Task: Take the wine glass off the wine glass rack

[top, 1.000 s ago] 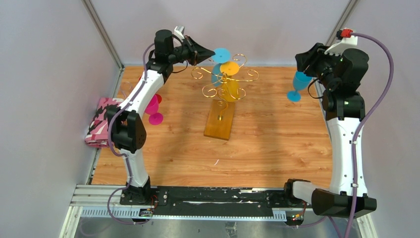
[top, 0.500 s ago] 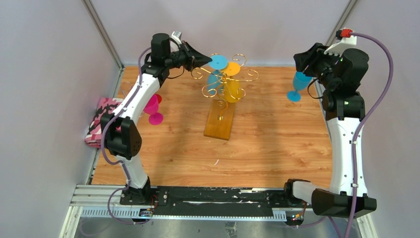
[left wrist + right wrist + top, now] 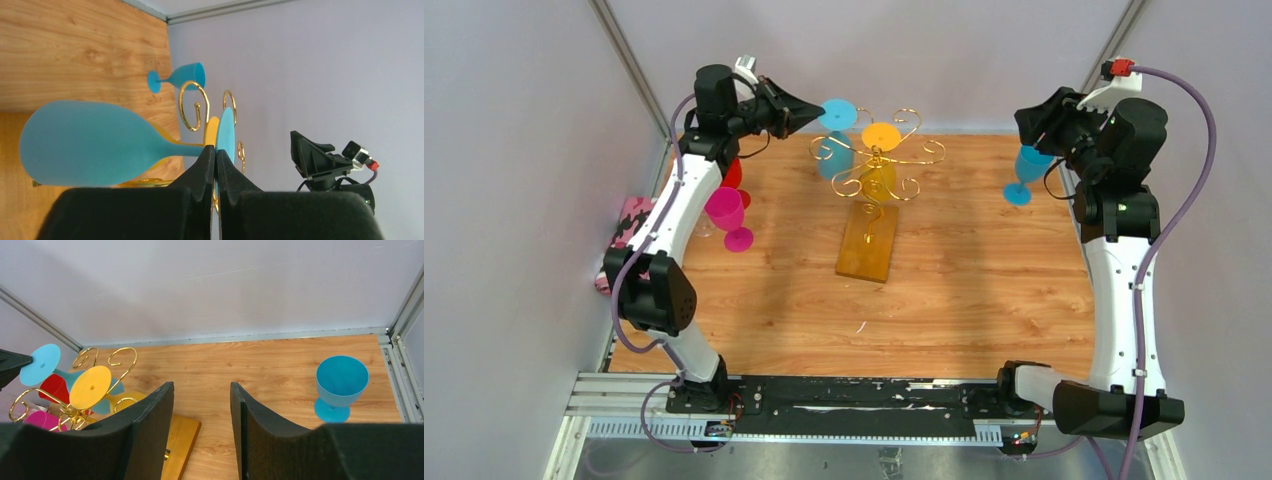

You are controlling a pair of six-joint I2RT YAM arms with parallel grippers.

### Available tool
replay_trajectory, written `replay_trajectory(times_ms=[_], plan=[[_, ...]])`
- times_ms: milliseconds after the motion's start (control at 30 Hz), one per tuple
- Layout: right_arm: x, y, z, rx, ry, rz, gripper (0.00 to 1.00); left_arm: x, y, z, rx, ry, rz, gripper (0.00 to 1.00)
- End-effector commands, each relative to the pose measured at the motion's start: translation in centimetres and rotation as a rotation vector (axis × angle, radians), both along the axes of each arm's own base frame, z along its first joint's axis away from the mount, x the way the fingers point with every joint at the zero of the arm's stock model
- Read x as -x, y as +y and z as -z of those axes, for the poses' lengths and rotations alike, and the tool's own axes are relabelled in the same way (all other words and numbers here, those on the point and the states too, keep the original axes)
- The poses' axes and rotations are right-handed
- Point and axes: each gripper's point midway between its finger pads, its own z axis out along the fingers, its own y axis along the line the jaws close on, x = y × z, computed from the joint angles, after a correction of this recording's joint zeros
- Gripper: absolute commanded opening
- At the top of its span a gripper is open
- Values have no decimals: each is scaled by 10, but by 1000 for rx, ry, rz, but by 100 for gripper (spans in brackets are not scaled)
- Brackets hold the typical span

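at the left edge of the thin gold wire wine glass rack [image 3: 867, 245], the left jaws are pressed together on the rim of the round foot of the inverted light-blue plastic wine glass [image 3: 100, 142], its bowl hanging just beside the outer scroll. whether the stem is clear of the wire cannot be told. right jaws stand spread and empty over a blue goblet [image 3: 1022, 170] on the wooden tabletop [image 3: 984, 290]. risk noted: the pinch is on a thin disc edge; a snag on the scroll could twist the glass loose, or tip the rack and its hanging yellow glass [image 3: 879, 182].
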Motion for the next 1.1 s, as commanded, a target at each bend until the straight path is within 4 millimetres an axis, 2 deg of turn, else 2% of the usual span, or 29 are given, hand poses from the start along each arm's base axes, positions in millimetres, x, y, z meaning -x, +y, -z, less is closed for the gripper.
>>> replay_trajectory(times_ms=[0, 100, 233, 300, 400, 467, 533, 667, 833, 967, 1067], plan=[[3, 9, -5, -7, -23, -34, 50, -7, 11, -12, -9, -57, -33, 0], [3, 11, -3, -12, -19, -45, 50, -25, 18, -13, -49, -71, -91, 0], [3, 15, -3, -25, -19, -64, 51, -46, 25, -34, -65, -138, -156, 0], [3, 16, -3, -30, -23, -66, 51, -53, 26, -56, -42, -195, -176, 0], [5, 15, -4, -27, -35, -59, 51, -47, 19, -107, 41, -330, -151, 0], [8, 15, -4, -25, -40, -61, 51, -28, 11, -140, 76, -439, -108, 0], [13, 20, -7, -26, -58, -89, 51, -1, 1, -167, 59, -546, -62, 0], [23, 38, -15, -58, -84, -196, 52, 63, -19, -200, 26, -727, 32, 0], [46, 74, -32, -117, -143, -430, 53, 149, -34, -219, 109, -936, 288, 0], [79, 97, -57, -109, -256, -625, 53, 186, -33, -212, 153, -1035, 415, 0], [103, 112, -74, -107, -342, -777, 53, 227, -28, -208, 202, -1185, 540, 0]])
